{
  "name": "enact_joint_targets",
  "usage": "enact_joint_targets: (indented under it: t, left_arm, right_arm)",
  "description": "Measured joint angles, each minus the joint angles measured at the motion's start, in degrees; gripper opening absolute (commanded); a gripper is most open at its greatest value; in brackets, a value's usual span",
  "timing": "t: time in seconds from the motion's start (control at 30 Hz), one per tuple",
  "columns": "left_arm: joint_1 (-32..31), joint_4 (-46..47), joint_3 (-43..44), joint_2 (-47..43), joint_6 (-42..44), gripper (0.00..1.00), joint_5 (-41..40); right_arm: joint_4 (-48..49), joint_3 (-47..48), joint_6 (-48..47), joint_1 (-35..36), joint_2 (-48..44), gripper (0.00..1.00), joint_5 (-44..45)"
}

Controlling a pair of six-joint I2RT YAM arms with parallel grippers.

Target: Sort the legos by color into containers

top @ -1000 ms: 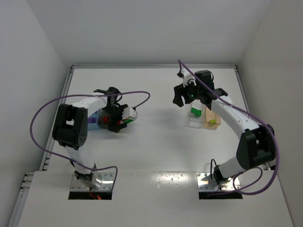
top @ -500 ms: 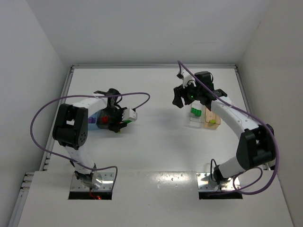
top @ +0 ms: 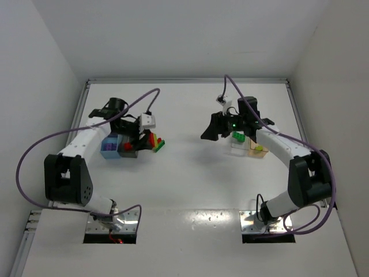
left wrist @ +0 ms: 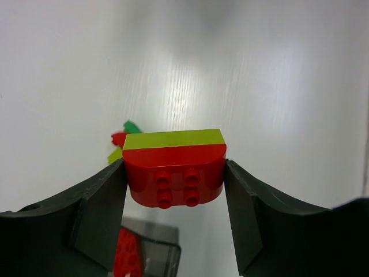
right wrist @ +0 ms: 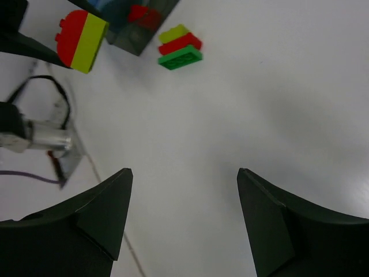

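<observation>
The white bench (top: 190, 179) carries 4 bins. The left arm (top: 86, 138) reaches over the dark bin (top: 131, 152). The right arm (top: 282, 144) reaches in from well to the right of that bin.

The blue bin (top: 108, 146) sits against the dark bin's left side. The clear bin (top: 235, 146) and the tan bin (top: 252, 152) stand side by side well to its right.

The left jaws are clamped on a red brick with a yellow-green brick stuck to it (left wrist: 174, 173), 1 jaw on each end. They hold it near the dark bin's right edge. The right jaws stand apart with nothing between them, over bare bench well to the right of the dark bin.

A red brick (left wrist: 128, 254) lies in the dark bin. Just right of that bin, 3 bricks (right wrist: 180, 49) lie pressed together on the bench: yellow-green, red, green. A green brick (top: 237, 137) sits in the clear bin, and a yellow-green brick (top: 259, 148) in the tan bin.
</observation>
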Motion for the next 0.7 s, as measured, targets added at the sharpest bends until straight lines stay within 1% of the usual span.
enact_joint_targets:
  t: [0.1,0.2,0.3,0.37,0.43,0.53,0.67,0.7]
  left_arm:
    - [2.1,1.42,-1.62,-3.93,-3.41,0.35,10.43]
    - [2.45,2.23,-2.38,-4.74,-6.05,0.35,18.62]
    - [2.45,2.49,-3.06,-4.74,-7.72,0.34,25.51]
    - [2.45,2.27,-3.17,-4.74,-8.07,0.34,28.55]
    - [2.34,-1.27,-2.73,-4.42,-4.81,0.34,30.64]
    - [2.34,-12.83,0.92,-1.07,4.81,0.33,32.74]
    - [2.21,-19.69,2.73,2.56,11.56,0.33,33.7]
    - [2.1,-20.92,2.93,2.71,12.52,0.33,33.75]
  right_arm:
    - [7.8,-3.85,10.49,-0.79,0.02,0.74,-7.74]
    - [16.59,-5.88,19.78,-0.79,0.2,0.74,-13.03]
    - [25.24,-6.14,27.76,0.31,0.74,0.74,-16.63]
    - [29.59,-6.12,32.02,1.2,1.33,0.74,-18.23]
    - [32.87,-6.01,35.39,2.27,2.38,0.74,-19.52]
    - [35.3,-5.53,38.99,3.89,4.28,0.74,-20.59]
    - [37.16,-3.85,42.23,6.62,7.37,0.73,-21.09]
    - [37.38,-3.45,42.93,7.3,7.93,0.71,-21.18]
